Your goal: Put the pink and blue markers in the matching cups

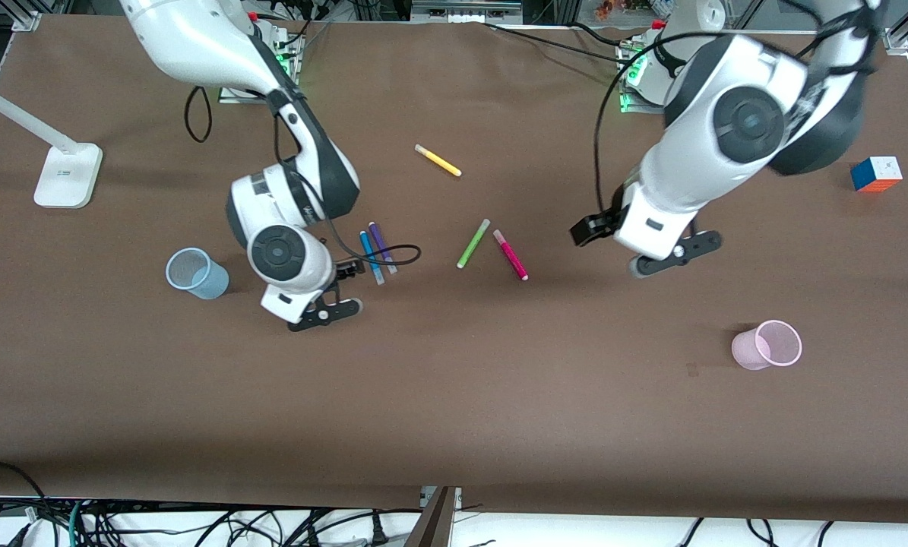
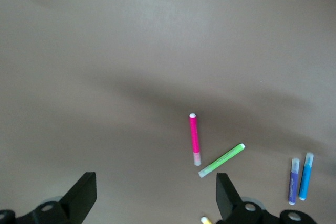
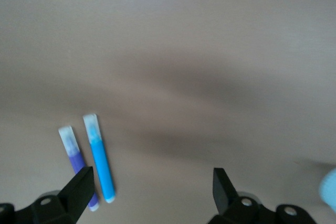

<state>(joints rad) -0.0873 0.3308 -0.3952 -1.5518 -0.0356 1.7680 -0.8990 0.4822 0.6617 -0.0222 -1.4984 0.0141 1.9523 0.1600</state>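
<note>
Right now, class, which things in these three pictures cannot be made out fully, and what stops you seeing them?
- Purple marker: right wrist view, its middle partly hidden by one of the right gripper fingers.
- Blue cup: right wrist view, cut off by the picture's edge.
- Yellow marker: left wrist view, only a tip shows at the edge.

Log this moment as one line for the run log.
left gripper: open, empty, over table | right gripper: open, empty, beside blue marker | pink marker: on table | blue cup, pink cup: empty
</note>
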